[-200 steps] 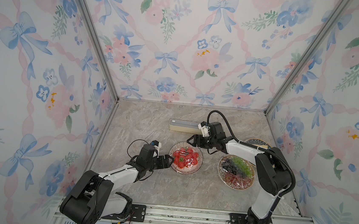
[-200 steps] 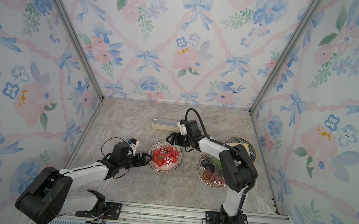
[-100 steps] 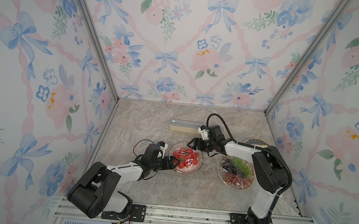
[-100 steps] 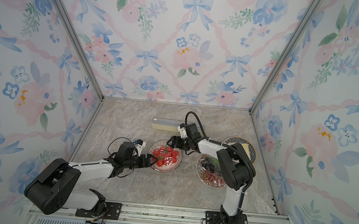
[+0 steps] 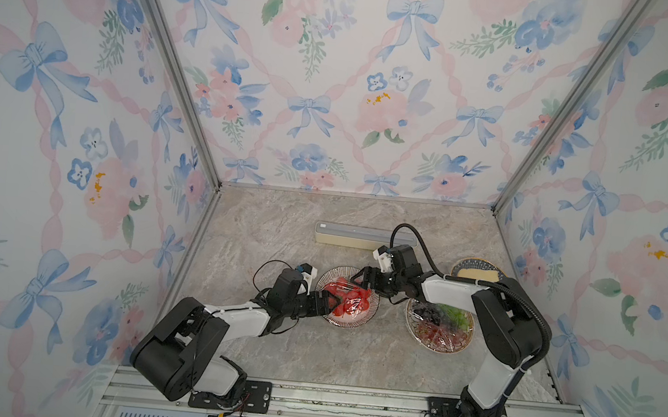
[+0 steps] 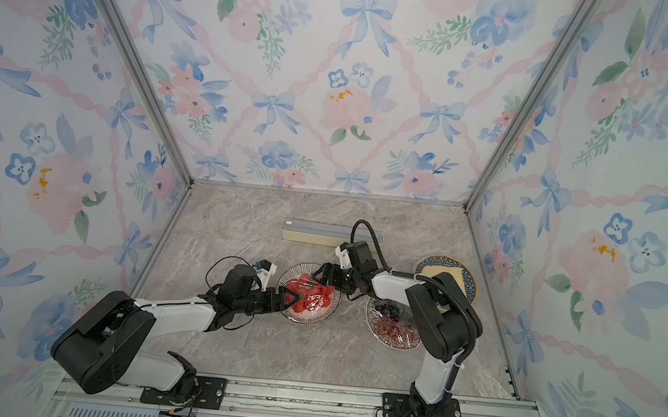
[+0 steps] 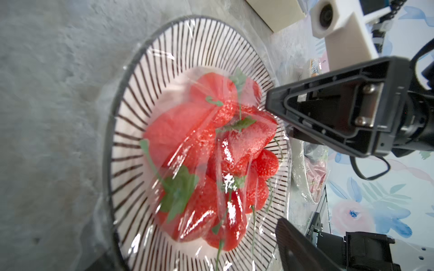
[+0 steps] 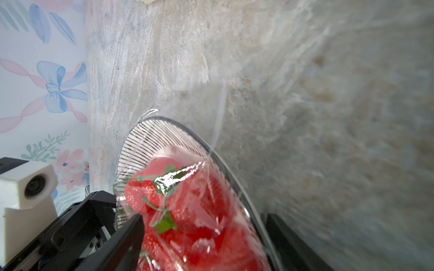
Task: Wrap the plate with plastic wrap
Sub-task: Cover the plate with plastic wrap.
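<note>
Striped plate of strawberries sits right between the left gripper and right gripper, with plastic wrap draped over it. The cream box lies beyond the right gripper. Both grippers are spread wide at opposite rims, pinching nothing.

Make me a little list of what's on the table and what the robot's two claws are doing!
food plate: striped plate of strawberries
cover: plastic wrap draped over the strawberries, crinkly and shiny
left gripper: open, at the plate's edge on its own arm's side
right gripper: open, at the opposite, far edge
wrap box: long cream box, behind the plate
other plates: plate of grapes, under shiny film; blue plate with a yellow slab
</note>
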